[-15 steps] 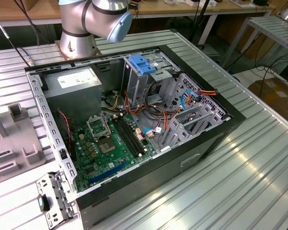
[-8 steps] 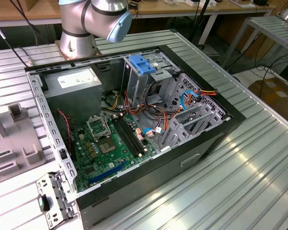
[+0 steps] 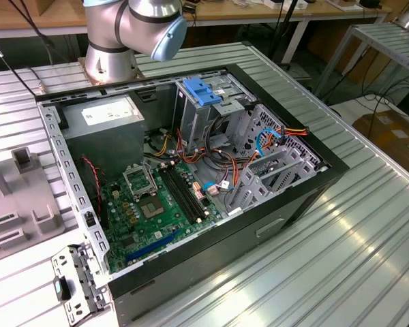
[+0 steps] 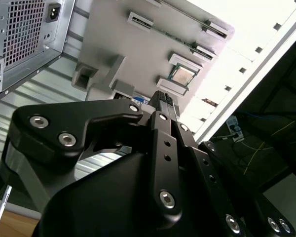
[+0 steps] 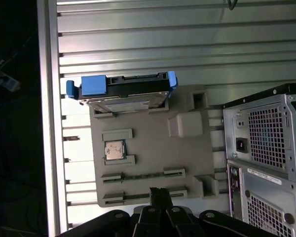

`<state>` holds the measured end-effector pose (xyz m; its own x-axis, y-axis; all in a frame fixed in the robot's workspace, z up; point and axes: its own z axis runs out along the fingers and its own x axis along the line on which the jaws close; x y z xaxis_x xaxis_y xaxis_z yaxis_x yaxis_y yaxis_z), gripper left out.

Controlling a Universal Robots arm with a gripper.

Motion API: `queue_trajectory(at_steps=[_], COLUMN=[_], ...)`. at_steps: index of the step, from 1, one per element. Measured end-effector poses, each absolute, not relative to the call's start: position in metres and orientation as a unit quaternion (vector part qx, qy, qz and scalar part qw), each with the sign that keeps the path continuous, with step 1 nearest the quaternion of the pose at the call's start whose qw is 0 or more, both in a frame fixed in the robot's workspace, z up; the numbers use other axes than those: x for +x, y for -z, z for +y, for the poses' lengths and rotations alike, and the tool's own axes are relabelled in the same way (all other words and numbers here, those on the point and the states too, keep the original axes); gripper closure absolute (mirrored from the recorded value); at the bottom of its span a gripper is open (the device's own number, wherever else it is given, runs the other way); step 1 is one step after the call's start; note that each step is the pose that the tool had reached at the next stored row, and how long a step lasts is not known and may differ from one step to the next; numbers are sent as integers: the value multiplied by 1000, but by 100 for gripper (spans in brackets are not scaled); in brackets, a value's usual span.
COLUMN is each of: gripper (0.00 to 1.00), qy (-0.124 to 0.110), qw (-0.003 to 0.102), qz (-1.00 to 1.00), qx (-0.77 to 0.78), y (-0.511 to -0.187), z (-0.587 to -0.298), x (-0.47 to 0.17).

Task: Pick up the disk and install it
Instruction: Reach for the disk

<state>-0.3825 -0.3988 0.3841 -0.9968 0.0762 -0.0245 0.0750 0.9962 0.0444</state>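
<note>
In the first wrist view the disk (image 5: 124, 92) stands on its edge in a slot at one end of a grey holder plate (image 5: 153, 143). It is dark metal with blue plastic rails. My gripper (image 5: 160, 196) hangs over the opposite end of that plate, well apart from the disk. Its black fingers (image 4: 163, 103) are pressed together with nothing between them. The open computer case (image 3: 307, 184) lies on the ribbed metal table in the exterior view, with a metal drive cage (image 3: 215, 109) at its far end.
A processor chip (image 5: 114, 149) sits in a pocket of the holder plate. The case's rear panel (image 5: 266, 148) stands close beside the plate. Inside the case are a grey power supply (image 3: 105, 122), a motherboard (image 3: 150, 204) and loose cables. The arm's base (image 3: 112, 51) stands behind the case.
</note>
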Motion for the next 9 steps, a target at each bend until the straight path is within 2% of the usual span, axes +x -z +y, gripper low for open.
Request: queue_trajectory(at_steps=[9], gripper=[89], qy=[-21], qw=[13], qz=[999], qx=[38], y=[-377], z=[-395], x=[-399])
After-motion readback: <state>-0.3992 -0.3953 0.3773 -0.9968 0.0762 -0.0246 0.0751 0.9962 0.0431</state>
